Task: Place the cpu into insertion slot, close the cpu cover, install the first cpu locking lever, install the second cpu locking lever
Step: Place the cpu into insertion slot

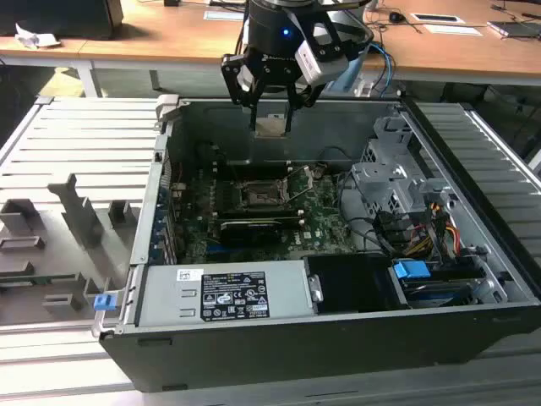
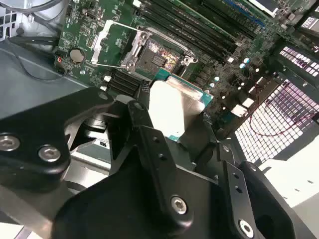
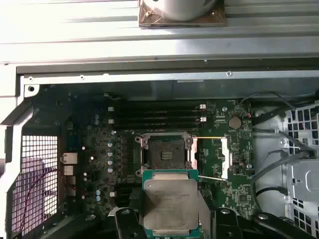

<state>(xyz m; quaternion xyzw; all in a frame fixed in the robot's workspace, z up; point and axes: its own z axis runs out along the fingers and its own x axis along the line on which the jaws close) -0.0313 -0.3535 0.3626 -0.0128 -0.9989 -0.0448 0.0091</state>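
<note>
- Gripper (image 1: 272,123) clenched on the cpu (image 3: 169,203) (metal top toward the wrist cameras).
- Placing is the step in hand, I judge; the cpu hangs well apart from the slot (image 3: 167,153).
- Cover (image 3: 224,152) stands swung open, so the slot is bare.
- Seating calls for squaring the cpu to the slot's rim; the case (image 1: 211,135) is open overhead.

The arm comes down from above, its black gripper (image 1: 272,123) points down, maybe tipped a little as far as the exterior view lets one tell, and its two fingers (image 2: 143,127) are pressed in on both sides of the cpu (image 3: 169,204), holding it in the air.
</note>
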